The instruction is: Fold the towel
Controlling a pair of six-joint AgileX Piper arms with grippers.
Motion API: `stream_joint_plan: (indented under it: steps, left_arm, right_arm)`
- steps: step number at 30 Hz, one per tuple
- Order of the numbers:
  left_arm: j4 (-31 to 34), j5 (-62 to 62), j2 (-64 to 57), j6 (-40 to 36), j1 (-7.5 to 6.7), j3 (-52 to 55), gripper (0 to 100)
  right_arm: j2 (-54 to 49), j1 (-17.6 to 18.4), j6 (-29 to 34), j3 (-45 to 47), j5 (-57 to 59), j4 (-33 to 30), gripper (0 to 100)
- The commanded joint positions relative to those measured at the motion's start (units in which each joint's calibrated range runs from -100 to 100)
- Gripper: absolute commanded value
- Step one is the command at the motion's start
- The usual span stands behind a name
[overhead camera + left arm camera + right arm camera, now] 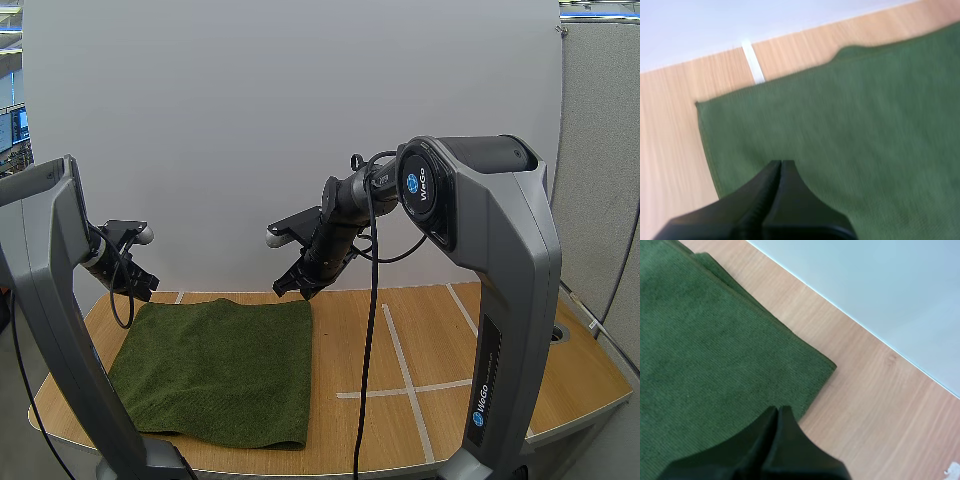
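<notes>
The dark green, soft terry towel point(215, 370) lay flat on the pale wooden table's point(440, 330) left half, probably light, limp and easily pinched at its far corners, where the left gripper point(777, 165) and right gripper point(778, 410) hovered, both closed on nothing.

Our high view looks from above and behind, forward and down over the table point(435, 330), and each wrist view looks closely down at one far corner of the towel point(220, 365), which the high view shares.
</notes>
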Motion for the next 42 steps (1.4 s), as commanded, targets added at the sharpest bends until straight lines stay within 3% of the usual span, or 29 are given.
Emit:
stream_joint_plan:
  steps: [1, 10, 20, 30, 42]
  left_arm:
    - [6.15, 15.98, -8.85, 2.47, 3.99, 9.70, 0]
    - [6.28, 15.81, -15.51, 10.64, 7.87, 26.29, 0]
    - [8.41, 4.53, -17.16, 12.25, 8.20, 34.61, 0]
    - [9.19, -2.06, -17.16, 13.78, 10.41, 36.98, 0]
    - [9.76, -10.23, -17.16, 14.15, 10.41, 36.98, 0]
  right_arm:
    - [-0.96, -0.14, -3.66, 0.08, 3.85, 7.56, 0]
    - [-0.27, 0.59, -8.63, 0.08, 0.12, 12.67, 0]
    - [7.66, 2.73, -9.80, 0.01, -6.28, 12.51, 0]
    - [12.60, 2.73, -10.28, 0.01, -9.50, 12.52, 0]
    - [13.89, 2.64, -9.64, 0.01, -9.25, 8.82, 0]
